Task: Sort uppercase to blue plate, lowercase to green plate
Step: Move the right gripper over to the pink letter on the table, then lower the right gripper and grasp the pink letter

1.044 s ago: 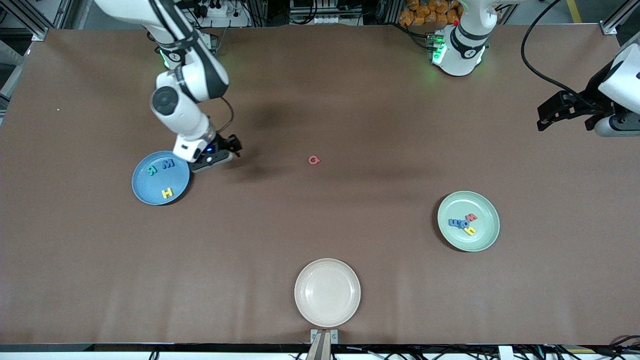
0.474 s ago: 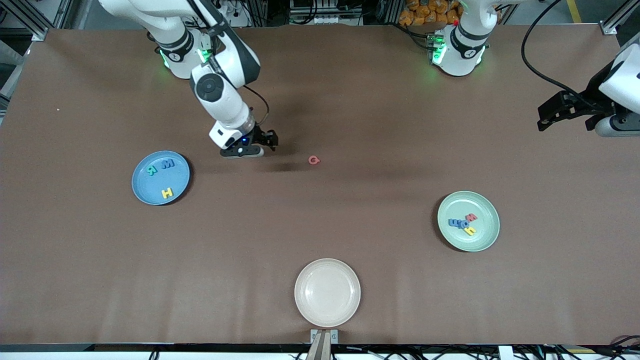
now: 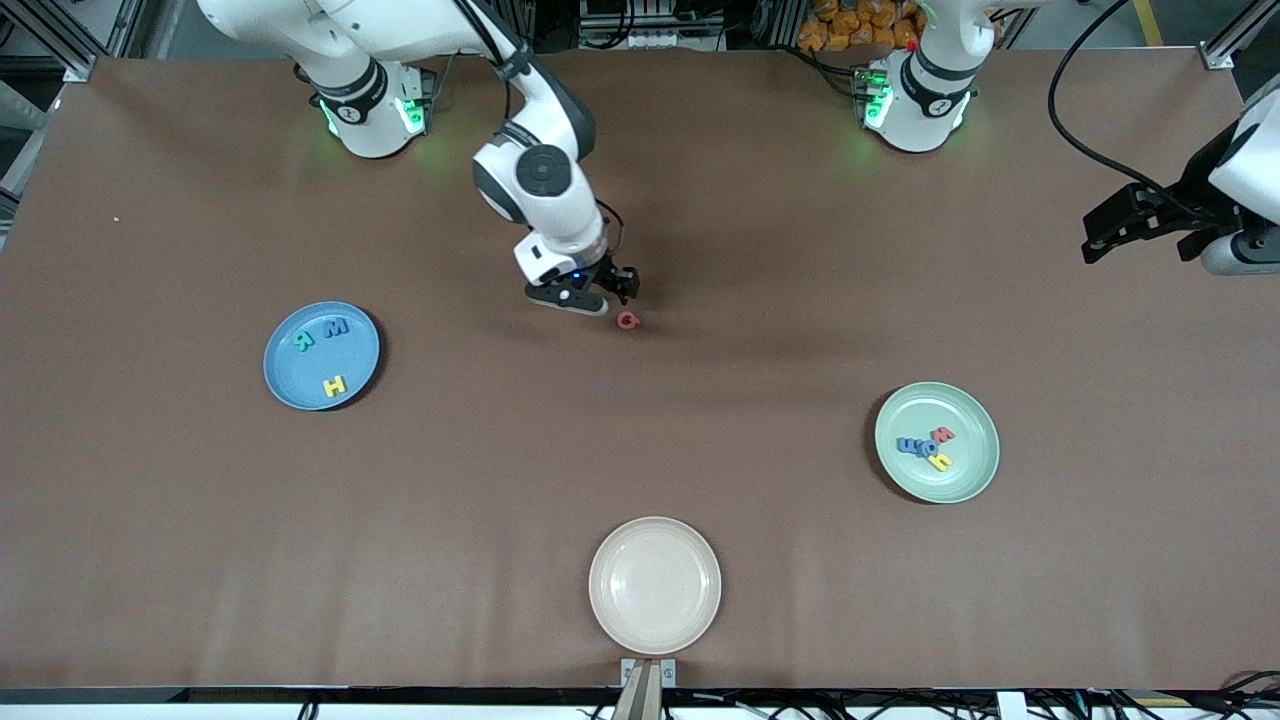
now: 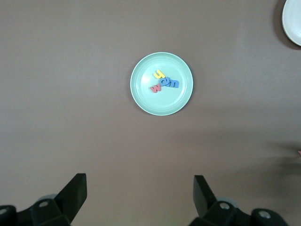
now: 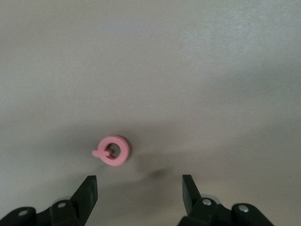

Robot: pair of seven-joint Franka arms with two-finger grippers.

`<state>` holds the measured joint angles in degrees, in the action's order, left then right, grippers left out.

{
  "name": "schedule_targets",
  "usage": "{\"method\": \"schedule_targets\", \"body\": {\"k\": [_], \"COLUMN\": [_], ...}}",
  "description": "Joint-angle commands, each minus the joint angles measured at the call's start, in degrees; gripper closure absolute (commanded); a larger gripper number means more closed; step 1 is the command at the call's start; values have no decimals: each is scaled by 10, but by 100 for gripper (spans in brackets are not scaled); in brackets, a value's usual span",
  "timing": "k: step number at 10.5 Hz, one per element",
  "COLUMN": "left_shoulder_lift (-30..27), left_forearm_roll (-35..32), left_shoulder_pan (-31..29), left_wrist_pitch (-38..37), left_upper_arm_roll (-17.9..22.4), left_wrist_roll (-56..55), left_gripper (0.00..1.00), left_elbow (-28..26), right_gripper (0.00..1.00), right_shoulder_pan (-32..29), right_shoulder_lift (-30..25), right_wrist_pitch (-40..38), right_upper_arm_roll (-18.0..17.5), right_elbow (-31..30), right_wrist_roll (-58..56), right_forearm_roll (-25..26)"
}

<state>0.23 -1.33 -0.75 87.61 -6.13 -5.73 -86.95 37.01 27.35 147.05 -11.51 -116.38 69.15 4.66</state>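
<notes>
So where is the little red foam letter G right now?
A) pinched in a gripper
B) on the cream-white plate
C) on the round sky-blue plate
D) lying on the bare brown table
D: the red foam letter G lies on the brown table, beside the open right gripper.

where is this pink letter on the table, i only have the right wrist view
Observer: The red G lies on bare table about midway between the table's two ends, on no plate; the right gripper is just above it, fingers open.
Operator: what's already on the blue plate
Observer: The blue plate, toward the right arm's end, holds three capitals: a blue M, a green R and a yellow H.
Operator: and the lowercase ones
Observer: All four sit clustered on the green plate, toward the left arm's end.
Operator: is the left arm in the way
Observer: No, the left gripper waits open, high above the table near the green plate.
</notes>
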Motion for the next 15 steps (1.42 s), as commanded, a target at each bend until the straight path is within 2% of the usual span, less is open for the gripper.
{"method": "schedule_targets", "body": {"k": [1, 2, 6, 7, 10, 11, 14, 15], "left_shoulder_lift": [-1, -1, 1, 1, 1, 1, 1, 1], "left_forearm_roll": [5, 5, 5, 5, 5, 5, 5, 5], "left_shoulder_pan": [-7, -13, -19, -20, -21, -20, -20, -20], "left_wrist_pitch": [3, 3, 14, 14, 16, 17, 17, 20], "left_upper_arm_roll": [-2, -2, -2, -2, -2, -2, -2, -2], "left_wrist_roll": [13, 13, 14, 14, 13, 13, 13, 13], "left_gripper": [0, 0, 0, 0, 0, 0, 0, 0], "left_elbow": [4, 3, 4, 4, 6, 6, 6, 6], "right_gripper": [20, 20, 21, 24, 39, 48, 50, 54], "right_shoulder_pan": [24, 40, 53, 54, 55, 55, 57, 59], "right_shoulder_lift": [63, 76, 97, 98, 101, 101, 102, 103], "right_wrist_pitch": [-36, -35, 10, 10, 10, 10, 10, 10], "right_upper_arm_roll": [16, 28, 35, 35, 35, 35, 35, 35], "right_elbow": [82, 94, 98, 98, 98, 98, 97, 97], "right_wrist_roll": [81, 83, 102, 101, 99, 99, 99, 99], "right_forearm_roll": [61, 62, 62, 63, 72, 75, 80, 86]}}
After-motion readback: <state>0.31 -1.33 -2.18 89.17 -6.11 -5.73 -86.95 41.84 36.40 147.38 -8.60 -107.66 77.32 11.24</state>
